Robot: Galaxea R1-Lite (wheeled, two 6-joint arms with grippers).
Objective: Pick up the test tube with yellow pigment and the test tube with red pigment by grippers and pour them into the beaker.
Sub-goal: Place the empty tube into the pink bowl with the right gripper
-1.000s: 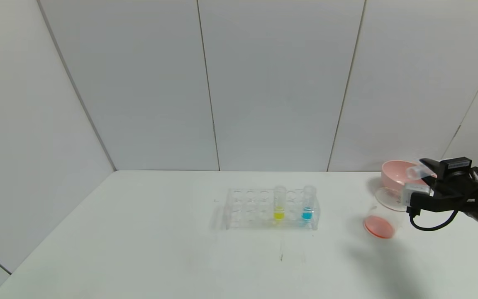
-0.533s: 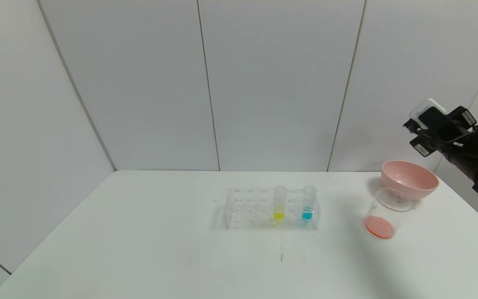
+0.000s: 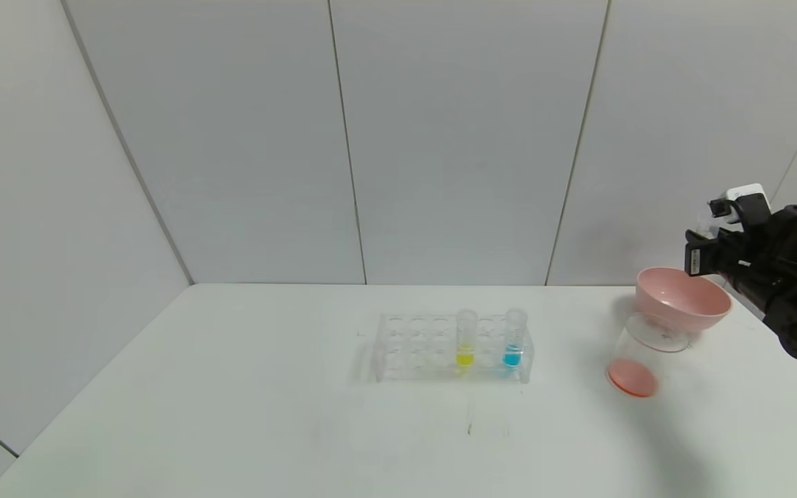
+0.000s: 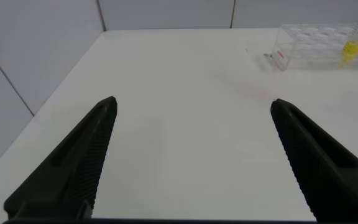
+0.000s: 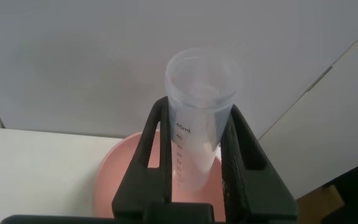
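Over the pink bowl (image 3: pixel 682 301) at the far right, an emptied-looking test tube with red pigment (image 5: pixel 199 124) is gripped in the right gripper (image 5: pixel 197 168), so dropping it there is probably next. The beaker (image 3: pixel 644 360) just beside shows red liquid; the test tube with yellow pigment (image 3: pixel 465 339) is left racked mid-table. The left gripper (image 4: pixel 191 155) is parked near-left, jaws wide.

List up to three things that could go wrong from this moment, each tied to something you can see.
1. The right hand grips an empty-looking test tube above the pink bowl; if released high, it could bounce out or crack.
2. The beaker with red liquid touches the bowl's front; a low arm sweep might tip it.
3. The test tube with yellow pigment stands near the blue tube in the rack; a grasp could knock the wrong one.
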